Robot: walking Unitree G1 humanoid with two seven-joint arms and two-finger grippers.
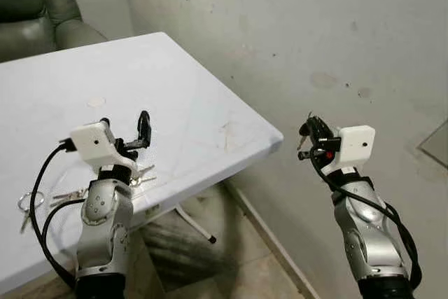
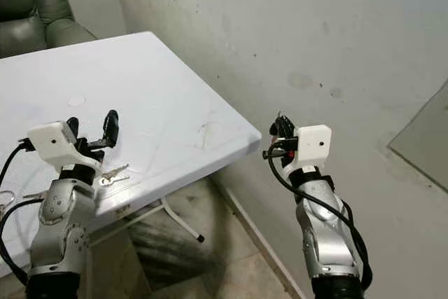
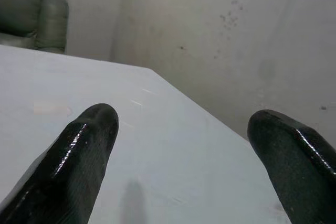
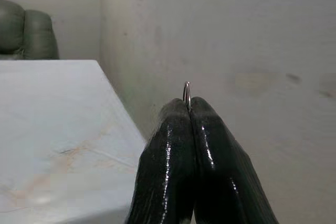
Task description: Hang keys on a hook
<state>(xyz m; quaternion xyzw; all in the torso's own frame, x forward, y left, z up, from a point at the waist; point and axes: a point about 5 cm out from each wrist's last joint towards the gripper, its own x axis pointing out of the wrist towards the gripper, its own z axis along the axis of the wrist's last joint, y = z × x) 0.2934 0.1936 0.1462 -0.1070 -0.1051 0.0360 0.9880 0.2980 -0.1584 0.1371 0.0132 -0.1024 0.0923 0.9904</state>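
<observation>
My right gripper (image 1: pixel 312 129) is raised beside the table's corner, close to the wall, and is shut on a key ring. A thin metal loop of that ring (image 4: pixel 186 94) pokes out between the pressed fingertips, and a key (image 1: pixel 301 142) dangles under them. My left gripper (image 1: pixel 124 128) hovers open over the white table (image 1: pixel 175 82) with nothing between its fingers (image 3: pixel 79 156). Below it on the tabletop lie loose keys (image 1: pixel 141 174), with another ring (image 1: pixel 26 202) and keys (image 1: pixel 66 195) near the table's front edge.
A stained grey wall (image 1: pixel 322 40) stands right of the table and ahead of the right gripper. A green armchair (image 1: pixel 38 5) sits behind the table. The table's folding leg (image 1: pixel 196 225) reaches the tiled floor between my arms.
</observation>
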